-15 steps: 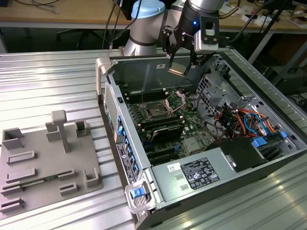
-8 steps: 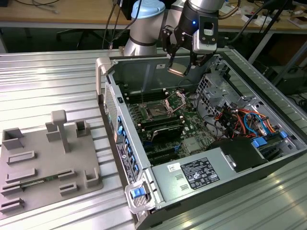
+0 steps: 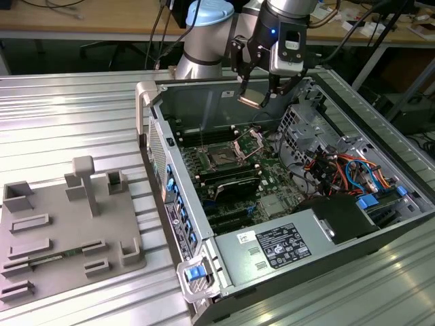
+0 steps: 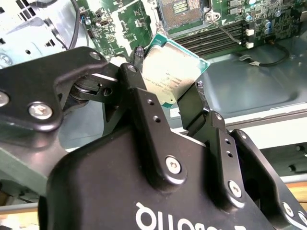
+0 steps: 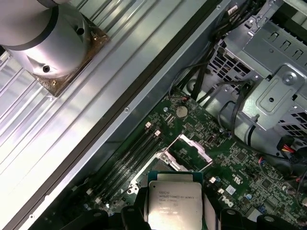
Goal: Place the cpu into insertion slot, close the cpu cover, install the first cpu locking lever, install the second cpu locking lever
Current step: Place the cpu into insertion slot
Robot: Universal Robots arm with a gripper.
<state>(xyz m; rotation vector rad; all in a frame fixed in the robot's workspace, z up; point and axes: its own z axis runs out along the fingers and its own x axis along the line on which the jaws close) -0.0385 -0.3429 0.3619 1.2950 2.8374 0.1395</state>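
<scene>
The cpu [image 3: 249,96] is a flat square chip with a silvery top and green edge. My gripper [image 3: 256,94] is shut on it and holds it tilted in the air above the open computer case. In both wrist views the cpu [image 4: 170,72] [image 5: 173,203] sits between my black fingers [image 4: 144,110]. Lower down on the green motherboard lies the insertion slot [image 3: 223,157] [image 4: 184,12], its dark centre uncovered. The cpu cover [image 3: 253,134] [image 5: 190,150] stands swung open on the slot's far side.
The case wall [image 3: 160,146] rises on the exterior view's left of the board. Black memory slots [image 3: 234,178] flank the slot. A drive cage [image 3: 306,119], coloured cables [image 3: 346,173] and a power supply [image 3: 282,244] fill the case's right part. A grey fixture tray [image 3: 68,231] lies on the table.
</scene>
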